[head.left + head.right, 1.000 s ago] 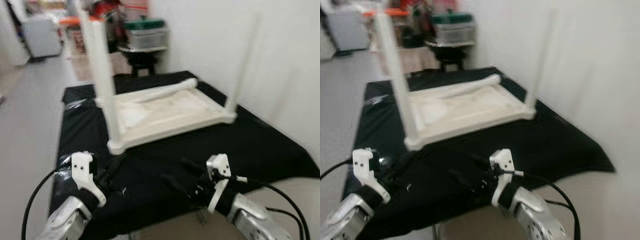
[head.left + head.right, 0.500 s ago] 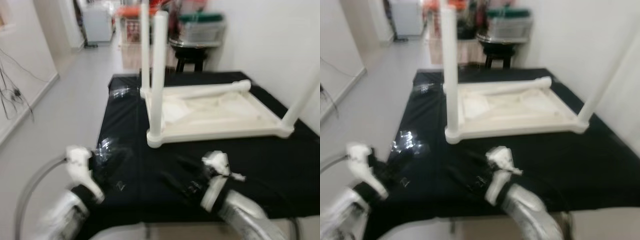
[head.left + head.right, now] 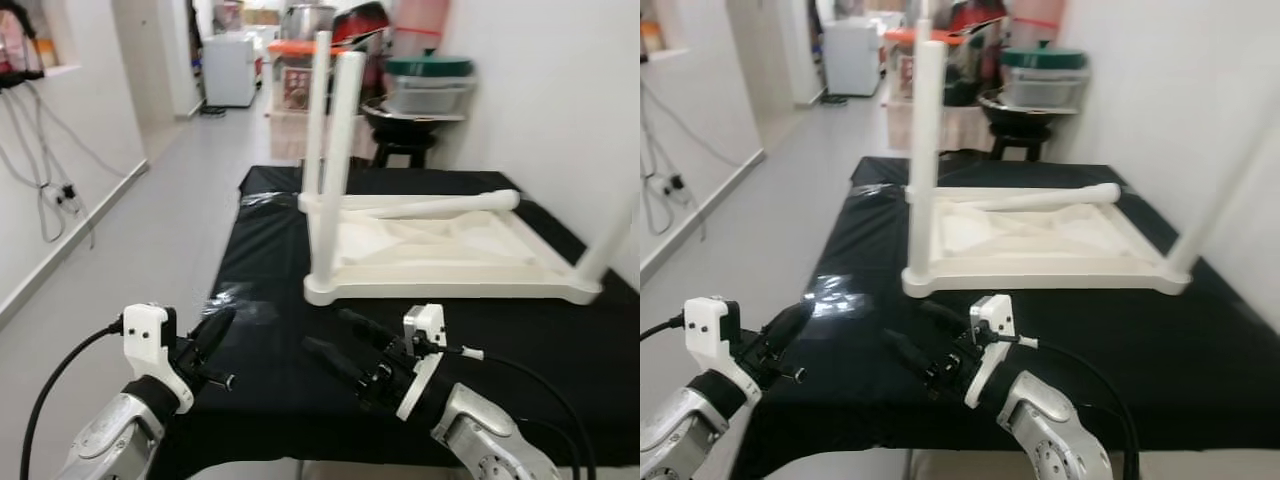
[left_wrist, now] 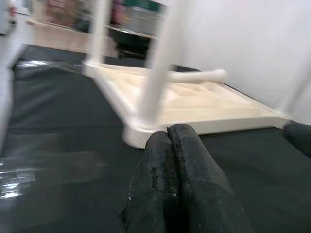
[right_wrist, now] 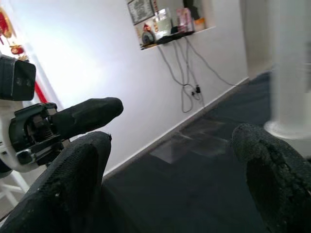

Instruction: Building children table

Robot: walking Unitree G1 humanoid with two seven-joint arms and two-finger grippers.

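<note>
Eye views: upturned white table on black cloth, far of my hands, legs up. My left gripper near-left, my right gripper near-centre.
Left wrist: my fingers pressed together, empty.
Right wrist: my fingers spread wide, empty.

I was looking into a lived-in home, a hallway-like room with a pale grey floor and plain white walls. Household clutter stood at the far end: a white chest-like appliance, a clear plastic storage box with a green lid on a round black stool. Loose cables hung down one wall, and a small wall shelf with framed pictures held knick-knacks.
</note>
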